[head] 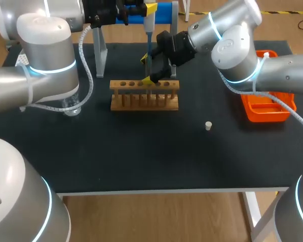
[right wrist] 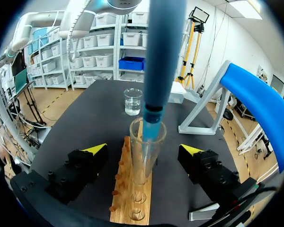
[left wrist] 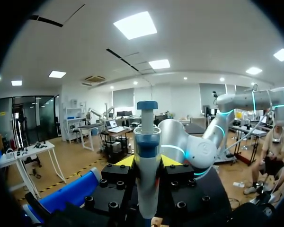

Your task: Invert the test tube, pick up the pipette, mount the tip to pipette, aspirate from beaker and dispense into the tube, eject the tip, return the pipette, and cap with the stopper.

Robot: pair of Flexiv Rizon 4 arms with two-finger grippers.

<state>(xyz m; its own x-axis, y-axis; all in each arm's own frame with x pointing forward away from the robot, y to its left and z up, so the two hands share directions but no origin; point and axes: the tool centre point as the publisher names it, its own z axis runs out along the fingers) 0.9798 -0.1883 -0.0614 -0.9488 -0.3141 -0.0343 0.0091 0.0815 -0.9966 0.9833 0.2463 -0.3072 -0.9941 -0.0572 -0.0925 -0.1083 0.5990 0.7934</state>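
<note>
- At upper centre of the head view, the rack (head: 144,96) is the biggest worry. It sits loose on the table (head: 141,151), so a sideways push passed down through the pipette (head: 148,35) and the tube (right wrist: 144,146) could tip or drag it.
- Pipette: the lower end is inside the tube mouth, close to the glass. A slight lean could scrape the rim, lever the tube, or put liquid on the wall or outside. Lifting out off-axis might pull the tube along.
- Tube: upright in a rack hole with nothing gripping it, so if it gets knocked only the hole restrains it.
- Stopper (head: 208,125): lower right of centre, well apart from the rack, small and loose. An arm sweeping past could send it rolling before capping.
- Left gripper (left wrist: 147,161): clamped on the pipette body, with a yellow tip against it on each side. Any slip in that grip would shift the end inside the tube.
- Right gripper (right wrist: 144,149): spread wide, one finger on each side of the tube with clear gaps. It touches and holds nothing.
</note>
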